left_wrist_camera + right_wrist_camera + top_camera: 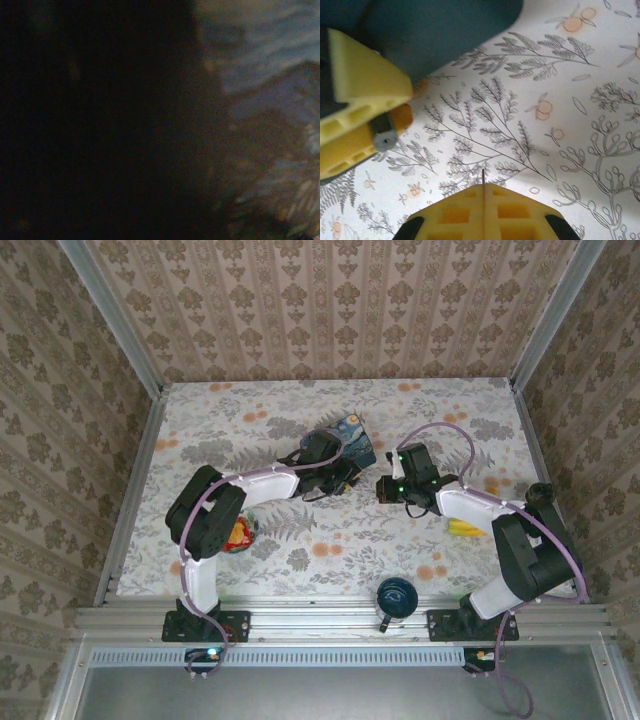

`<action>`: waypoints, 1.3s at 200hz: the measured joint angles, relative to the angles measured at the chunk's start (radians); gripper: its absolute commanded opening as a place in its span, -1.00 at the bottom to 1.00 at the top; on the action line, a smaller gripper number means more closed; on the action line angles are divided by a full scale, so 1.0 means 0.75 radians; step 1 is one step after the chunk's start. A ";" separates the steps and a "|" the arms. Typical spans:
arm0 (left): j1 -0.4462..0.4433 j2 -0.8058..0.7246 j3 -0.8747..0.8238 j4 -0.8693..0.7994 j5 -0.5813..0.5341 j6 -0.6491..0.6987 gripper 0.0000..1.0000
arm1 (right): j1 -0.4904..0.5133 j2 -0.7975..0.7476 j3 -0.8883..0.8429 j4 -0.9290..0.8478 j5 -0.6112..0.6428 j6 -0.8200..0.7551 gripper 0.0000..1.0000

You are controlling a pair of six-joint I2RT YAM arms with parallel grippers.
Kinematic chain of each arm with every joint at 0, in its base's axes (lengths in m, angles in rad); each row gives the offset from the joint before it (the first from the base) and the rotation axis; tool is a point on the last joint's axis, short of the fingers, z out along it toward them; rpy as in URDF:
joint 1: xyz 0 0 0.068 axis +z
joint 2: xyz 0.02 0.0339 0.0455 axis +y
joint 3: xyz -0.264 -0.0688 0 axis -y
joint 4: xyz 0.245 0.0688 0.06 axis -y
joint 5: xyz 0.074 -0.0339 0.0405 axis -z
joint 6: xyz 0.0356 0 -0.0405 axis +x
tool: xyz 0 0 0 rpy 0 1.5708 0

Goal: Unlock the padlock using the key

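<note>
One flower-patterned table (200, 420) carries two robot arms, the left arm (215, 510) and the right arm (525, 555). There are two yellow-fingered grippers: the left gripper (350, 476) and the right gripper (385, 488). There is one blue-and-yellow painted tin box (352, 432), one dark blue round cup (395, 597), one small yellow object (465, 529), one red-and-yellow packet (240, 534), one small dark grey padlock (384, 136) and one thin silvery key (483, 176).
</note>
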 measured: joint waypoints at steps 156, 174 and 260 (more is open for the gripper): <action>-0.012 0.062 0.054 -0.065 -0.098 0.132 0.28 | -0.036 -0.122 -0.006 -0.068 -0.012 0.005 -1.00; -0.012 0.032 0.022 -0.085 -0.099 0.146 0.27 | -0.045 -0.135 -0.006 -0.068 -0.020 0.005 -1.00; -0.010 -0.552 -0.234 -0.121 -0.150 0.380 0.22 | -0.079 -0.294 -0.014 0.018 -0.124 0.016 -1.00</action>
